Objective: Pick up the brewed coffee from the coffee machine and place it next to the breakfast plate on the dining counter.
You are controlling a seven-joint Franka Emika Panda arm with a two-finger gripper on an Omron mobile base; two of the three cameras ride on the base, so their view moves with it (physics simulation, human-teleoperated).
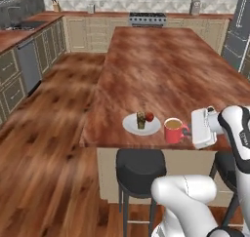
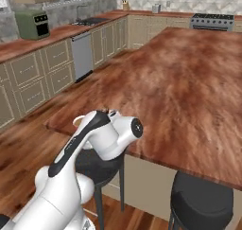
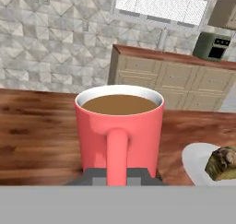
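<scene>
The brewed coffee, a small red mug (image 1: 173, 130) with brown coffee at its rim, is near the front edge of the dining counter (image 1: 166, 70). The breakfast plate (image 1: 131, 126) with a pastry and a red fruit lies just left of it, a small gap between them. My gripper (image 1: 188, 132) reaches in from the right and is shut on the mug's handle. In the hand view the mug (image 3: 119, 126) is close in front, its handle pinched between my gripper (image 3: 117, 178) tips, and the plate (image 3: 196, 158) edge shows at the right. Whether the mug's base touches the wood is hidden.
Dark stools (image 1: 140, 167) stand below the counter's front edge. A stove (image 1: 146, 19) and beige cabinets line the far wall. A green boxy appliance (image 2: 33, 24) sits on the side worktop. My white arm (image 2: 101, 139) hides the mug in the right base view.
</scene>
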